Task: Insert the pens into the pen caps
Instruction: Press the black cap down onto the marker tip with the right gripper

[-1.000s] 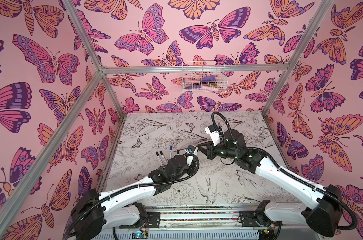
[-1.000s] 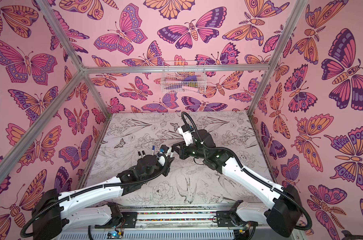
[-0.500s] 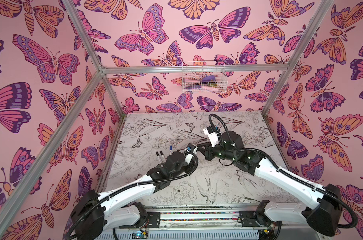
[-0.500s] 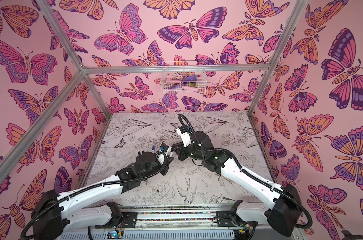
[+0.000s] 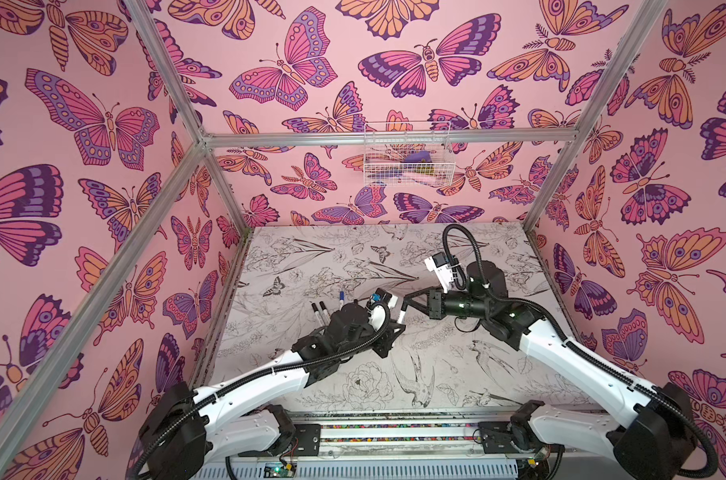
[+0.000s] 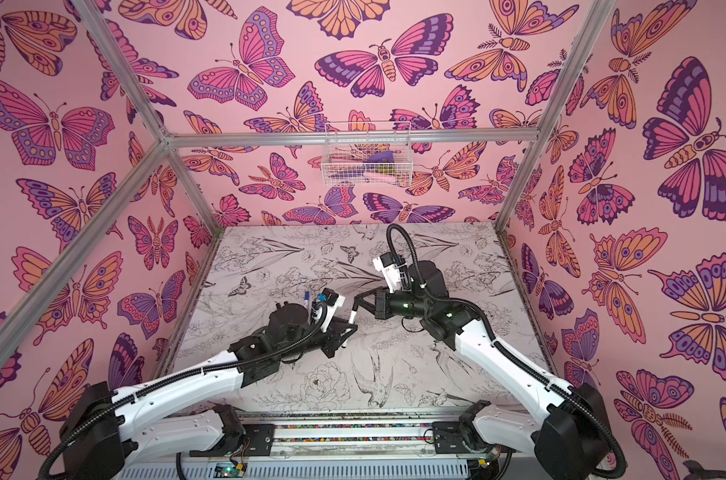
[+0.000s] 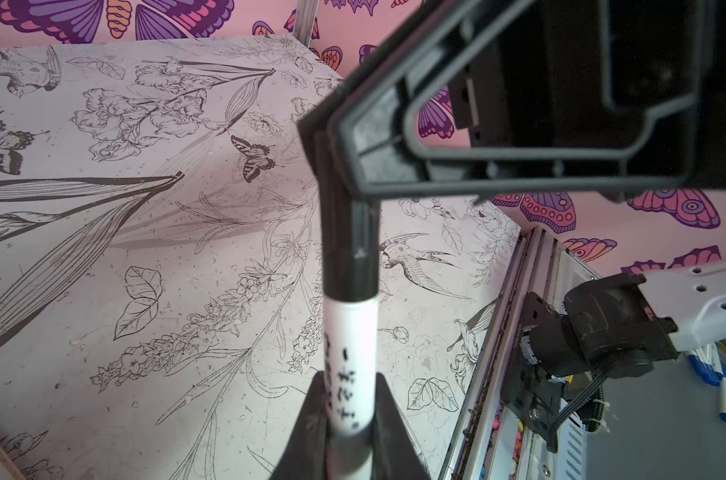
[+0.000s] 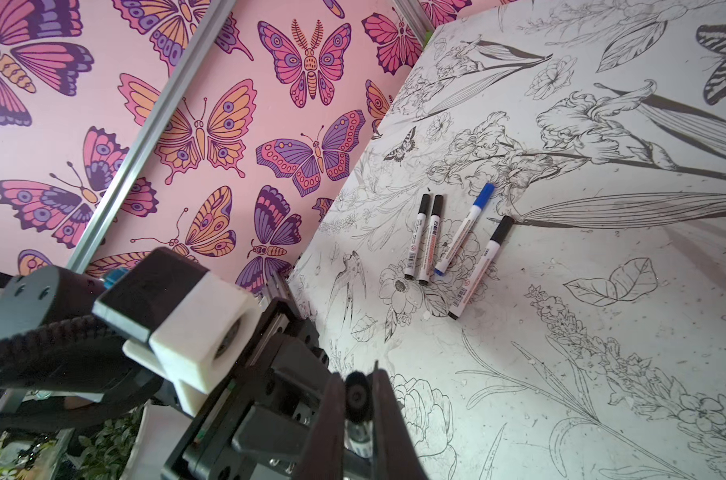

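Note:
In the left wrist view my left gripper [image 7: 349,376] is shut on a white pen [image 7: 350,332] with dark print. A black pen cap [image 7: 350,257] sits over its tip, pinched by the right gripper's fingers [image 7: 326,166]. The right wrist view has the right gripper [image 8: 357,374] shut on that cap [image 8: 357,397], seen end-on. In both top views the two grippers meet mid-table around the pen [image 5: 400,319] [image 6: 353,312]. Capped pens lie on the table: three with black caps [image 8: 419,237] [image 8: 431,241] [image 8: 482,266] and one with a blue cap [image 8: 465,232].
The capped pens [image 5: 319,311] lie behind the left arm, the blue-capped one [image 6: 307,299] just behind its wrist. A wire basket [image 5: 407,153] hangs on the back wall. Butterfly-patterned walls and metal frame posts [image 5: 224,266] close in the table [image 5: 457,374].
The right wrist has shifted slightly beside the left gripper. Both grippers stay shut on the same pen and cap.

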Motion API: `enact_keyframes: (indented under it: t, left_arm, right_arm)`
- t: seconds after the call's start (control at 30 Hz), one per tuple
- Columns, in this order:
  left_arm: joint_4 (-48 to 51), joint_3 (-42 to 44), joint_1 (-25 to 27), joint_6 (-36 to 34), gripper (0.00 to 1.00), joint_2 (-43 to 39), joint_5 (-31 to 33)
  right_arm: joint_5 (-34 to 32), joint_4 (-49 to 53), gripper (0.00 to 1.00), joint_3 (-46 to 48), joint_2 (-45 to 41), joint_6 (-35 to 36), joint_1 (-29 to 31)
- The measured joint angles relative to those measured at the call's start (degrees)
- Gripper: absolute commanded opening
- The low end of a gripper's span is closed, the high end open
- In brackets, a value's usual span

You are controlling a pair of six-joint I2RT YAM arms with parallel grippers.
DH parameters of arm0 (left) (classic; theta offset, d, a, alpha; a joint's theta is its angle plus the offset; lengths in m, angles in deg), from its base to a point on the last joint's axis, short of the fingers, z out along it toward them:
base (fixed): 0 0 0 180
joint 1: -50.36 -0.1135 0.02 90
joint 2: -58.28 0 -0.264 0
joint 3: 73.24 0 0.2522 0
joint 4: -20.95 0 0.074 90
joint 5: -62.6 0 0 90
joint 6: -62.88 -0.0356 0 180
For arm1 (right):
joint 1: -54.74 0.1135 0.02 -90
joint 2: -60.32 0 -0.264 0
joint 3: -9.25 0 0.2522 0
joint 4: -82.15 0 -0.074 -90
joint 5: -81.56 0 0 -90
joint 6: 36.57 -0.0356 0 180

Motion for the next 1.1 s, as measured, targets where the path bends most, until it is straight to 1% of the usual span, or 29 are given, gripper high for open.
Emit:
enact_keyframes:
  t: [0.2,0.4,0.7,0.83,0.93,1.03,1.1]
  left_arm:
    - [1.2,-0.1,0.2,0.0,0.00,0.3,-1.2]
    - [1.2,-1.2,1.8,0.2,0.00,3.7,-0.2]
    - [0.8,-2.7,3.5,0.3,0.00,7.7,1.2]
    - [-1.7,-3.6,4.3,-0.2,0.00,8.4,0.5]
    - [-4.3,-5.1,5.7,-1.1,0.00,8.6,-1.0]
    - [-4.7,-5.3,5.9,-1.1,0.00,8.6,-1.2]
    - [-4.9,-5.3,5.9,-1.1,0.00,8.6,-1.2]
  right_arm:
    - [1.4,1.0,0.01,-0.3,0.6,-0.2,-0.3]
    - [0.5,5.0,0.12,-0.9,0.7,-0.1,-0.8]
    - [-1.3,9.2,0.20,-1.7,0.5,-0.2,-0.9]
    - [-1.1,10.5,0.25,-2.4,0.5,-0.2,-0.5]
    - [0.0,11.1,0.25,-2.7,0.9,0.0,0.7]
    - [-0.2,11.6,0.25,-3.3,0.9,0.3,0.9]
    - [-0.3,12.0,0.27,-3.5,0.9,0.6,0.9]
